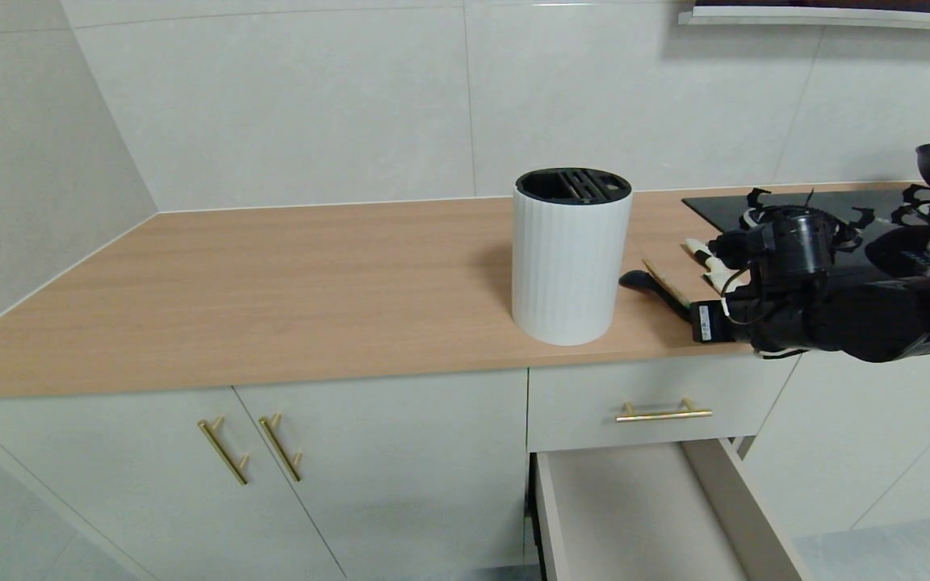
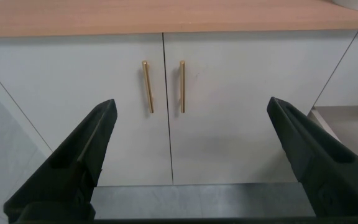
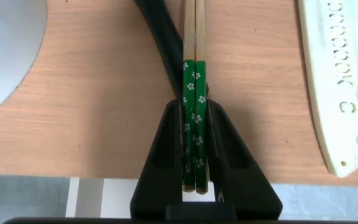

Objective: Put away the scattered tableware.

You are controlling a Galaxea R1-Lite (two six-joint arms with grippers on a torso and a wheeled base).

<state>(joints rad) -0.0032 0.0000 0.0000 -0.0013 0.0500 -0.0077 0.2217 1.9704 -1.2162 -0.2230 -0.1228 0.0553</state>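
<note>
1. The left gripper (image 2: 191, 118) hung with its jaws spread wide and nothing between them. Ahead of it were two pale cabinet doors (image 2: 241, 106) with slim gold bar handles.
2. Just beyond the right gripper's tips, to their left, stood the tall white ribbed cylindrical holder (image 1: 568, 266). Its black slotted top had one larger opening, and I could not tell what was inside.
3. The black plastic spoon (image 1: 638, 280) lay just ahead of those tips, beside the sticks.
4. The pair of thin bamboo chopsticks with green flowered ends (image 3: 195, 62) lay on the wooden counter near its front edge. They are probably light, stiff and smooth, so they may slip or scissor. Holding both together at the painted ends looks sensible.
5. The right gripper (image 3: 196, 115) was closed on those green ends.
6. The flat white plastic utensil (image 3: 331, 81) lay near the gripper's right side.
7. Below the gripper, a pulled-out pale drawer (image 1: 550, 516) showed a plain floor.
</note>
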